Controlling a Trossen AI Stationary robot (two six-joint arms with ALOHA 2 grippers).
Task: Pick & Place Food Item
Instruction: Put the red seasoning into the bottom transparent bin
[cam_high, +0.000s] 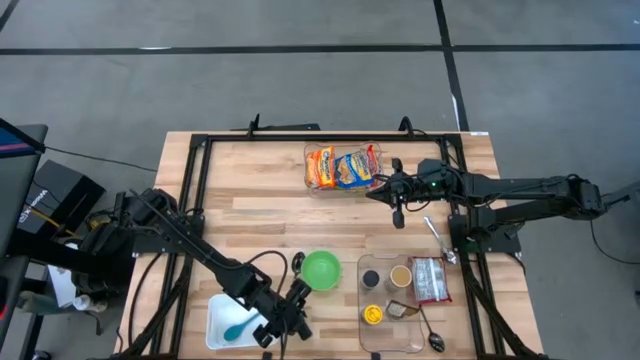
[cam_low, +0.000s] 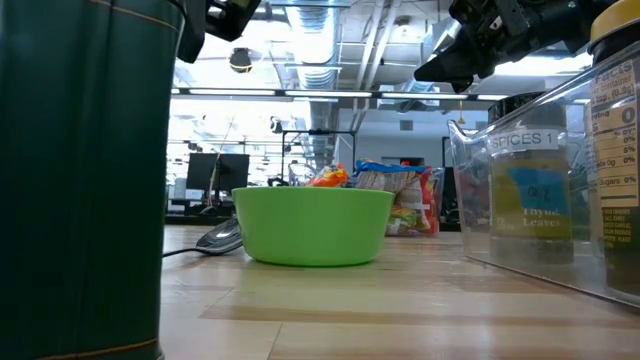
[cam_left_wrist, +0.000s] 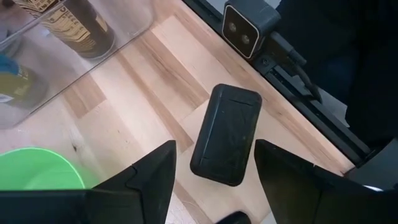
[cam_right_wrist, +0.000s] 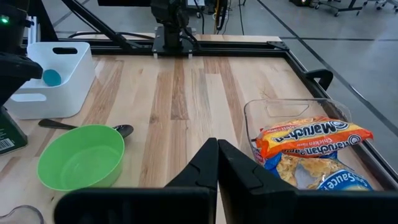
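Left end effector (cam_high: 285, 322): placed low over the counter's front edge, between the white bin (cam_high: 232, 322) and the green bowl (cam_high: 321, 270); its fingers (cam_left_wrist: 149, 180) are seen spread in the left wrist view, with nothing gripped between them.
Dark block (cam_left_wrist: 226, 134): shown in the low view and both wrist views, standing upright on the wood ahead of the gap between the spread fingers, untouched.
Right end effector (cam_high: 398, 192): held at the right end of the clear tray (cam_high: 312, 185); its fingers (cam_right_wrist: 214, 165) are pressed together and empty in the right wrist view.
Food items: noodle packets (cam_high: 343, 167) are lying in the clear tray at the counter's back, inside the black frame (cam_high: 195, 165).
Open room: bare wood (cam_high: 255, 215) is left across the counter's middle, between tray and bowl; the front right is crowded by a spice organiser (cam_high: 400, 290) and spoons (cam_high: 436, 236).
Seen only low: the bowl is shown side-on with the packets (cam_low: 395, 195) behind it, and a "SPICES 1" label (cam_low: 520, 140) on the clear bin.
Seen from the right wrist and from above: a teal item (cam_right_wrist: 52, 77) inside the white bin, and a spoon (cam_right_wrist: 87, 127) just beside the bowl's rim.
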